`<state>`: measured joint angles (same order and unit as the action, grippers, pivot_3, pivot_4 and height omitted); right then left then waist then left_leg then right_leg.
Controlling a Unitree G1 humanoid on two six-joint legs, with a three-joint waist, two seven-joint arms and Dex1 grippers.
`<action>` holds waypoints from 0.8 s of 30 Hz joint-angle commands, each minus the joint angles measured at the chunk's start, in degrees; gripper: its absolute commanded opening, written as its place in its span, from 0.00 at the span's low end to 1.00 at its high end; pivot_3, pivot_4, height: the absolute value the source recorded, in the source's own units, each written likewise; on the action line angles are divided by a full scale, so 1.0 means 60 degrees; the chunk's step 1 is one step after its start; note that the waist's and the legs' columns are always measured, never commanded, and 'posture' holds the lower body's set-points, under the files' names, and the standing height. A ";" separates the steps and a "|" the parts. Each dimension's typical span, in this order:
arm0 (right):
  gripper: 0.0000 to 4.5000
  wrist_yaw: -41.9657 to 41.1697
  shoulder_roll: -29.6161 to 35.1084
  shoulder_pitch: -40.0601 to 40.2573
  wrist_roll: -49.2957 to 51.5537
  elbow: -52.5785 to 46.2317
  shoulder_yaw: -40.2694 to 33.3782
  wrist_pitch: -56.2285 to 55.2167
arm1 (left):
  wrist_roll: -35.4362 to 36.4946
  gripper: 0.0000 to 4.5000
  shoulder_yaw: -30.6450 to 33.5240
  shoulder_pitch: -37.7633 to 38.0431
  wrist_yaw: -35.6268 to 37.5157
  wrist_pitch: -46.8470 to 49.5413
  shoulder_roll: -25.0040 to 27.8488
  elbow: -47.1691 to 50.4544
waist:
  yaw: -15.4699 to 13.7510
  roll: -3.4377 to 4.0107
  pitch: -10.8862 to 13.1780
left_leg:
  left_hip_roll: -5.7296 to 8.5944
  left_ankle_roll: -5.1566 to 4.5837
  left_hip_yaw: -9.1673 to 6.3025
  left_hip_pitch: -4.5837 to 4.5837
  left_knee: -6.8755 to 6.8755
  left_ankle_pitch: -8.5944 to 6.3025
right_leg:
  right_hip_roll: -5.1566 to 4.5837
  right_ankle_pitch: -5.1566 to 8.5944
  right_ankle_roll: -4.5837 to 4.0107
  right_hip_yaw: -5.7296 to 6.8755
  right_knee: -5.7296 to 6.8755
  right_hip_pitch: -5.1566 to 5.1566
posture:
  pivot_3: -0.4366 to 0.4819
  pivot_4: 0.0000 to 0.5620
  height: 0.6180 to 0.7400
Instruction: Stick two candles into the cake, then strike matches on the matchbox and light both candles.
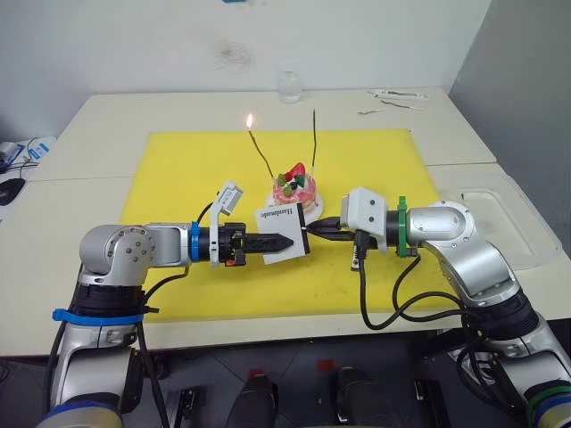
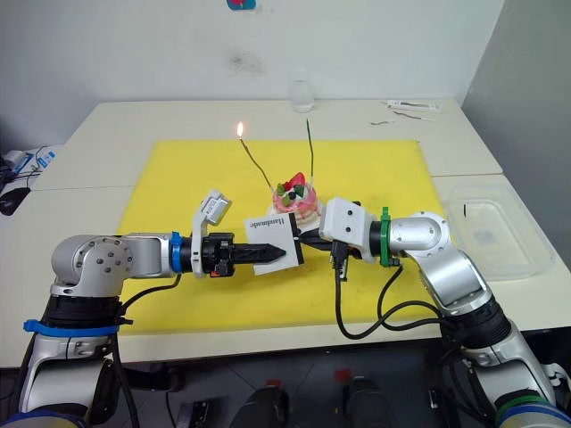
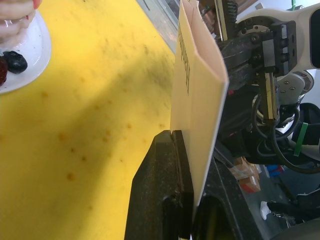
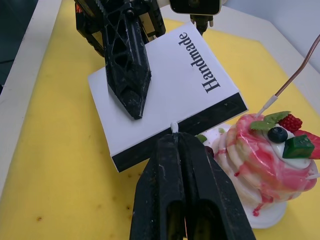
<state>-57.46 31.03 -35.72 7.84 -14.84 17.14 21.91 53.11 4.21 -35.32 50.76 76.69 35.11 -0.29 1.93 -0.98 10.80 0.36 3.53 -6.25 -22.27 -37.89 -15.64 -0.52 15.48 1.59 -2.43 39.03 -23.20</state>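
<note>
The pink cake (image 1: 295, 190) stands on its white plate at the middle of the yellow mat (image 1: 178, 169). Two long thin candles are stuck in it. The left candle (image 1: 261, 153) burns with a small flame at its top, and the right candle (image 1: 315, 141) has no flame. My left gripper (image 1: 287, 241) is shut on the white matchbox (image 4: 170, 85) and holds it just in front of the cake. My right gripper (image 4: 175, 139) is shut on a match (image 4: 174, 126), whose pale tip touches the box's dark striking side.
A clear bottle (image 1: 288, 86) stands at the table's back edge. A clear plastic tray (image 1: 504, 218) lies on the right, beside the mat. Small white items (image 1: 397, 96) lie at the back right corner.
</note>
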 commanded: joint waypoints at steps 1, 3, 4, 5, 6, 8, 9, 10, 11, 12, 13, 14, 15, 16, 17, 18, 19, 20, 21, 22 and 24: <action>0.00 0.0024 -0.0051 -0.0189 -0.0041 -0.0104 0.0033 -0.0145 | 0.0180 0.00 0.0184 -0.0011 0.0175 -0.0078 0.0066 0.0234 | 0.0000 0.0000 0.0000 | 0.0000 0.0001 0.0000 0.0000 0.0000 0.0000 | 0.0000 0.0000 0.0000 0.0001 0.0000 0.0000 | 0.48 0.27 1.00; 0.00 0.0017 -0.0066 -0.0225 -0.0070 -0.0022 0.0049 -0.0200 | 0.0200 0.00 0.0201 -0.0010 0.0169 -0.0064 0.0062 0.0248 | 0.0000 0.0000 0.0000 | 0.0000 0.0000 -0.0001 0.0000 0.0000 0.0000 | 0.0000 0.0000 0.0000 0.0001 0.0000 0.0000 | 0.48 0.27 1.00; 0.00 0.0015 -0.0075 -0.0246 -0.0085 0.0033 0.0053 -0.0233 | 0.0213 0.00 0.0211 -0.0011 0.0169 -0.0054 0.0058 0.0252 | 0.0000 0.0000 0.0000 | 0.0000 0.0000 -0.0001 0.0000 0.0000 0.0000 | 0.0000 0.0000 0.0000 0.0001 0.0000 0.0000 | 0.48 0.27 1.00; 0.00 0.0008 -0.0069 -0.0251 -0.0099 0.0065 0.0055 -0.0265 | 0.0232 0.00 0.0226 -0.0004 0.0160 -0.0039 0.0053 0.0270 | 0.0001 0.0000 0.0000 | 0.0000 -0.0001 -0.0001 0.0000 0.0000 -0.0001 | 0.0000 0.0000 0.0000 0.0001 0.0000 0.0000 | 0.48 0.27 1.00; 0.00 0.0005 -0.0064 -0.0254 -0.0104 0.0103 0.0050 -0.0287 | 0.0253 0.00 0.0240 0.0005 0.0160 -0.0023 0.0056 0.0297 | 0.0001 0.0000 0.0000 | 0.0000 -0.0001 0.0001 0.0000 0.0000 -0.0001 | 0.0000 0.0000 0.0000 0.0001 0.0000 0.0000 | 0.48 0.27 1.00; 0.00 -0.0003 -0.0039 -0.0257 -0.0115 0.0180 0.0044 -0.0339 | 0.0280 0.00 0.0261 0.0017 0.0161 0.0003 0.0064 0.0327 | 0.0001 0.0000 0.0000 | 0.0000 -0.0001 0.0000 0.0000 0.0000 -0.0001 | 0.0000 0.0000 0.0000 0.0002 0.0000 -0.0001 | 0.48 0.27 1.00; 0.00 -0.0010 -0.0022 -0.0254 -0.0120 0.0211 0.0039 -0.0361 | 0.0293 0.00 0.0274 0.0026 0.0161 0.0018 0.0068 0.0346 | 0.0000 0.0000 0.0000 | 0.0000 -0.0001 -0.0001 0.0000 0.0000 0.0000 | 0.0000 0.0000 0.0000 0.0001 0.0000 0.0000 | 0.48 0.27 1.00; 0.00 -0.0014 -0.0012 -0.0249 -0.0126 0.0248 0.0035 -0.0390 | 0.0301 0.00 0.0285 0.0031 0.0158 0.0027 0.0067 0.0358 | 0.0000 0.0000 0.0000 | 0.0000 0.0000 0.0000 0.0000 0.0000 0.0000 | 0.0000 0.0000 0.0000 0.0001 0.0000 -0.0001 | 0.48 0.27 1.00; 0.00 -0.0015 -0.0007 -0.0239 -0.0142 0.0292 0.0038 -0.0435 | 0.0304 0.00 0.0288 0.0036 0.0162 0.0024 0.0067 0.0371 | 0.0000 0.0000 0.0000 | 0.0000 0.0000 0.0000 0.0000 0.0000 0.0000 | 0.0000 0.0000 0.0000 0.0001 0.0000 -0.0001 | 0.48 0.27 1.00; 0.00 -0.0015 -0.0006 -0.0233 -0.0152 0.0322 0.0042 -0.0471 | 0.0308 0.00 0.0288 0.0039 0.0163 0.0019 0.0067 0.0378 | 0.0001 0.0000 0.0000 | 0.0000 0.0000 0.0000 0.0000 0.0000 0.0000 | 0.0000 0.0000 0.0000 0.0001 0.0000 -0.0001 | 0.48 0.27 1.00; 0.00 -0.0031 0.0010 -0.0211 -0.0197 0.0357 0.0079 -0.0559 | 0.0316 0.00 0.0292 0.0037 0.0171 0.0004 0.0060 0.0381 | 0.0001 0.0000 0.0000 | 0.0000 0.0000 0.0000 0.0000 0.0000 0.0000 | 0.0000 0.0000 0.0000 0.0001 0.0000 -0.0001 | 0.48 0.27 1.00; 0.00 -0.0044 0.0017 -0.0190 -0.0228 0.0368 0.0115 -0.0620 | 0.0320 0.00 0.0291 0.0031 0.0175 -0.0008 0.0055 0.0384 | 0.0000 0.0000 0.0000 | 0.0000 0.0001 0.0000 0.0000 0.0000 0.0000 | 0.0000 0.0000 0.0000 0.0001 0.0000 -0.0001 | 0.48 0.27 1.00; 0.00 -0.0053 0.0006 -0.0169 -0.0247 0.0356 0.0149 -0.0654 | 0.0322 0.00 0.0291 0.0014 0.0174 -0.0017 0.0046 0.0383 | 0.0000 0.0000 0.0000 | 0.0000 0.0001 0.0000 0.0000 0.0001 0.0000 | 0.0000 0.0000 0.0000 0.0001 0.0000 -0.0001 | 0.48 0.27 1.00; 0.00 -0.0064 -0.0008 -0.0153 -0.0270 0.0339 0.0189 -0.0692 | 0.0325 0.00 0.0291 -0.0010 0.0174 -0.0023 0.0034 0.0376 | 0.0000 0.0000 0.0000 | 0.0000 0.0000 0.0000 0.0000 0.0001 0.0000 | 0.0000 0.0000 0.0000 0.0001 0.0000 0.0000 | 0.48 0.27 1.00; 0.00 -0.0079 -0.0023 -0.0145 -0.0299 0.0316 0.0233 -0.0732 | 0.0324 0.00 0.0290 -0.0040 0.0171 -0.0027 0.0022 0.0362 | 0.0001 0.0000 0.0000 | 0.0000 0.0000 -0.0001 0.0000 0.0001 0.0000 | 0.0000 0.0000 0.0000 0.0001 0.0000 -0.0001 | 0.48 0.27 1.00; 0.00 -0.0099 -0.0035 -0.0140 -0.0324 0.0296 0.0271 -0.0764 | 0.0320 0.00 0.0290 -0.0066 0.0174 -0.0047 0.0006 0.0349 | 0.0001 0.0000 0.0000 | 0.0000 0.0000 0.0000 0.0000 0.0001 0.0000 | 0.0000 0.0000 0.0000 0.0001 0.0000 -0.0001 | 0.48 0.27 1.00; 0.00 -0.0115 -0.0045 -0.0136 -0.0346 0.0288 0.0291 -0.0788 | 0.0317 0.00 0.0291 -0.0081 0.0176 -0.0061 -0.0003 0.0340 | 0.0000 0.0000 0.0000 | 0.0000 0.0001 -0.0001 0.0000 0.0001 0.0000 | 0.0000 0.0000 0.0000 0.0001 0.0000 -0.0001 | 0.48 0.27 1.00; 0.00 -0.0192 -0.0042 -0.0134 -0.0373 0.0269 0.0376 -0.0814 | 0.0353 0.00 0.0333 -0.0185 0.0173 -0.0074 -0.0059 0.0291 | 0.0000 0.0000 0.0000 | 0.0000 0.0001 -0.0001 0.0000 0.0001 0.0000 | 0.0000 0.0000 0.0000 0.0001 0.0000 -0.0001 | 0.48 0.27 1.00; 0.00 -0.0383 0.0024 -0.0110 -0.0397 0.0194 0.0548 -0.0787 | 0.0490 0.00 0.0498 -0.0414 0.0089 -0.0036 -0.0209 0.0187 | 0.0000 0.0000 0.0000 | 0.0000 0.0000 0.0000 0.0000 0.0001 0.0000 | 0.0000 0.0000 0.0000 0.0000 0.0000 -0.0001 | 0.48 0.27 1.00; 0.00 -0.0667 0.0159 -0.0069 -0.0395 0.0086 0.0758 -0.0673 | 0.0668 0.00 0.0717 -0.0701 -0.0044 0.0036 -0.0398 0.0031 | -0.0005 0.0000 0.0000 | 0.0000 0.0001 -0.0001 0.0000 0.0001 0.0000 | 0.0000 0.0000 0.0000 0.0001 0.0000 0.0000 | 0.48 0.27 1.00; 0.00 -0.1921 0.1148 0.0249 -0.0139 -0.0586 0.1154 -0.0332 | 0.1200 0.00 0.1437 -0.1550 -0.0477 0.0359 -0.0842 -0.0557 | -0.0047 -0.0001 0.0000 | 0.0002 -0.0002 -0.0007 -0.0006 -0.0005 -0.0001 | 0.0001 0.0000 0.0000 0.0009 -0.0002 0.0000 | 0.48 0.27 1.00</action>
<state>-62.60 34.67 -35.99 5.84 -14.24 20.87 18.52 54.71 7.25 -39.37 48.55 78.47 31.19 -3.68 1.65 -0.99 10.80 0.38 3.51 -6.40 -22.36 -37.93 -15.65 -0.48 15.48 1.60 -2.30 39.01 -23.20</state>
